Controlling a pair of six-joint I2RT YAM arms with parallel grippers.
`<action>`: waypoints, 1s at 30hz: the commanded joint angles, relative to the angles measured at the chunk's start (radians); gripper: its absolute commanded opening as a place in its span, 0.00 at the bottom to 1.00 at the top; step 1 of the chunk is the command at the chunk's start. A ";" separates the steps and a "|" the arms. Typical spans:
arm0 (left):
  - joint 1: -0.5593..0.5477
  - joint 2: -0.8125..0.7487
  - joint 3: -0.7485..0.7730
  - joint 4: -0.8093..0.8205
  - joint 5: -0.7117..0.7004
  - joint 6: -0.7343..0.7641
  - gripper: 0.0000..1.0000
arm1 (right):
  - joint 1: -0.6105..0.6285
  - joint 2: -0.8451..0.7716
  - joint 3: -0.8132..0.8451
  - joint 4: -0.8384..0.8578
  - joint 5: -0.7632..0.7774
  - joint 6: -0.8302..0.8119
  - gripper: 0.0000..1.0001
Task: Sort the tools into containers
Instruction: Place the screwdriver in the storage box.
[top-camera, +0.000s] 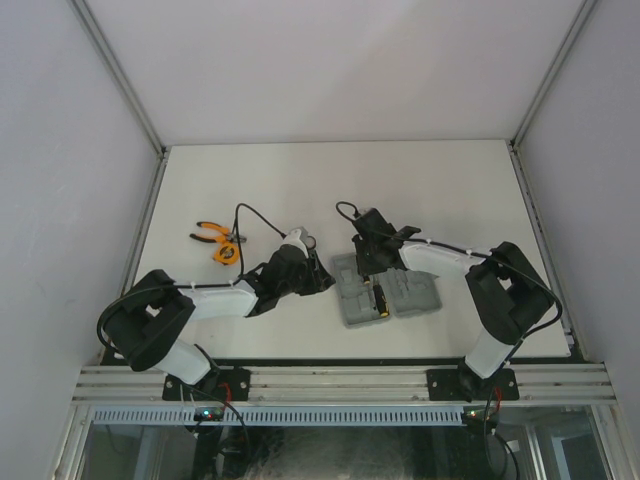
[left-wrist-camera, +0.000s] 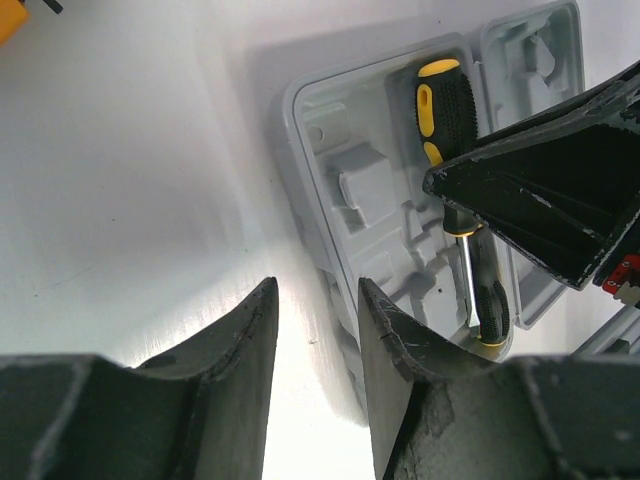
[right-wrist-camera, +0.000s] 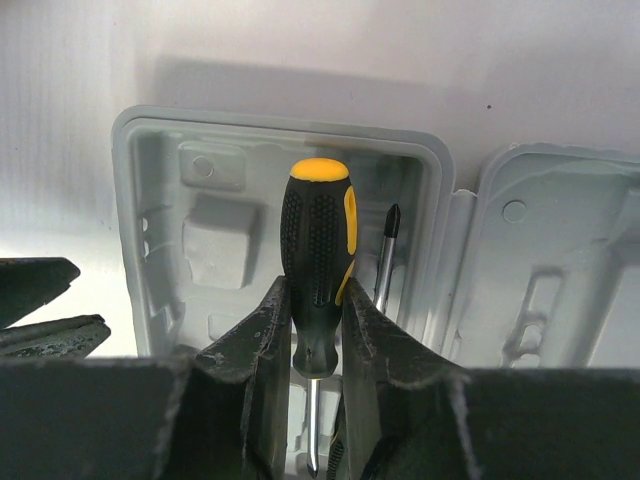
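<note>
White table (top-camera: 420, 180), white-walled booth; grey case (top-camera: 415, 292) open mid-table, one screwdriver held over it.
Far left: pliers (top-camera: 207, 233) and tape measure (top-camera: 224, 254) unsorted, well apart from case. Left gripper (left-wrist-camera: 315, 290) part-spread, empty, at case's left rim, likely to steady it. Right gripper (right-wrist-camera: 315, 292) pinches screwdriver (right-wrist-camera: 318, 250) by the handle above left half, beside second screwdriver (right-wrist-camera: 388, 245) already lying inside; probably lining up with its slot.
</note>
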 joint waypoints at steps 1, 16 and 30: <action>-0.002 -0.031 -0.021 0.011 -0.016 -0.011 0.41 | 0.001 -0.031 0.021 -0.003 0.024 0.015 0.04; -0.002 -0.148 0.004 -0.135 -0.007 0.017 0.42 | -0.016 -0.022 0.022 -0.030 0.075 0.071 0.28; -0.003 -0.205 0.051 -0.284 -0.019 0.054 0.43 | -0.022 -0.035 0.021 -0.019 0.042 0.135 0.43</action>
